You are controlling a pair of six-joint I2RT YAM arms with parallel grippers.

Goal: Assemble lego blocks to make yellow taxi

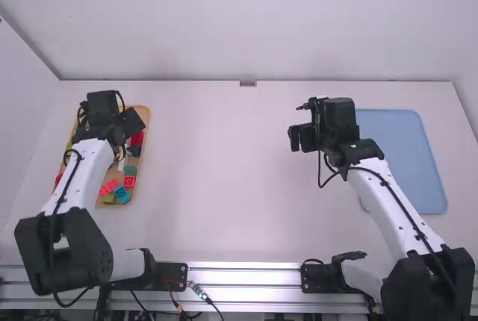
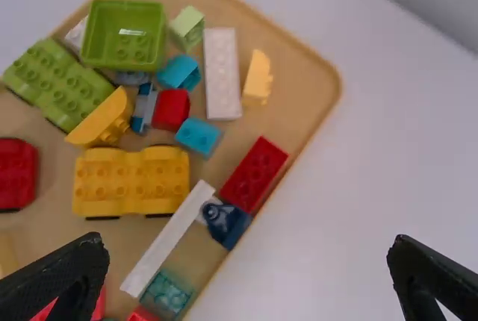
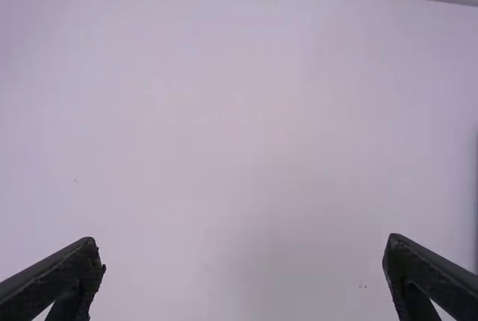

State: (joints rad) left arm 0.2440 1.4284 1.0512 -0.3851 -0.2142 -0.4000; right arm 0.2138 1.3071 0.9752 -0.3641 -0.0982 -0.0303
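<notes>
Left claw [image 1: 112, 122], spread wide, hangs over the tray [image 2: 317, 86], apart from the long yellow block [image 2: 131, 181].

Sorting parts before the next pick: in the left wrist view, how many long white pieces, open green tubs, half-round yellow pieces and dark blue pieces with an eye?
Long white: 2 (wide piece, narrow piece)
Green tub: 1
Half-round yellow piece: 1
Eyed blue piece: 1
Total: 5
Not counted: half-hidden white bit, length unclear.
</notes>
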